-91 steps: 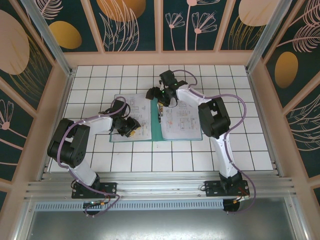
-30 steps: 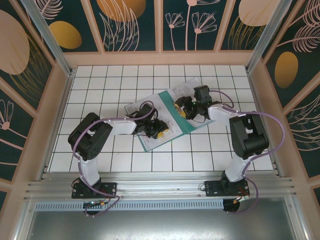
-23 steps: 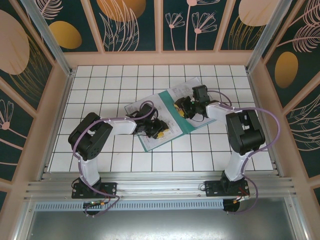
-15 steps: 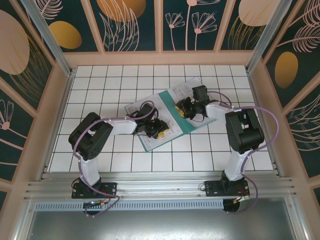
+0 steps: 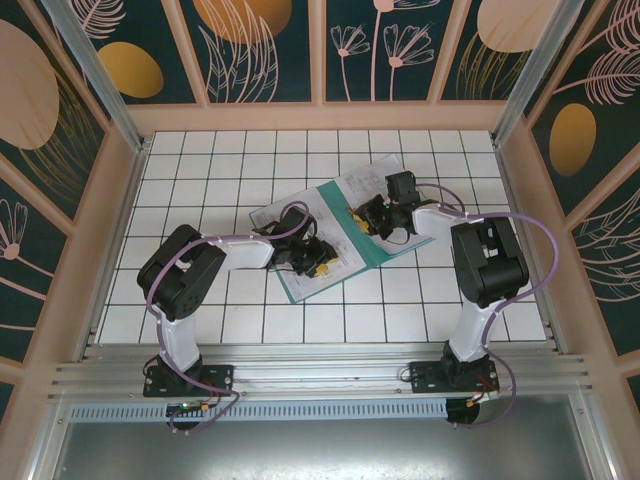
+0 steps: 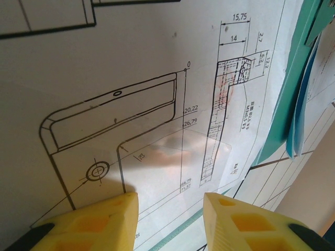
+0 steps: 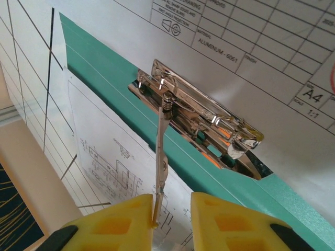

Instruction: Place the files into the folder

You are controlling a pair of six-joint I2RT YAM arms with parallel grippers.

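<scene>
Starting nearest the arm bases, the left hand (image 6: 170, 209) has its yellow fingers apart with nothing between them, low over a printed sheet (image 6: 131, 68). Whether it presses on the paper I cannot tell. That sheet lies on the near half of the open folder (image 5: 378, 252), which sits skewed to the tile lines around the middle of the table (image 5: 200, 160). The files look light, limp and prone to sliding on the smooth green cover. They are probably better pinned flat from above or pinched at a free edge than lifted mid-page. A cyan-blue sheet (image 6: 297, 130) peeks out at the folder's edge.

Farther on, the right hand (image 7: 171, 209) straddles the thin metal lever (image 7: 161, 157) of the clip (image 7: 193, 112) at the spine. One finger touches it and a gap shows on the other side, so the grip is not closed. The lever is stiff, sprung and slick, and its free end likely gives the best leverage. Beyond the clip lies a second printed sheet (image 7: 251, 47), its edge at the clip's mouth. I cannot tell whether it is caught underneath.
</scene>
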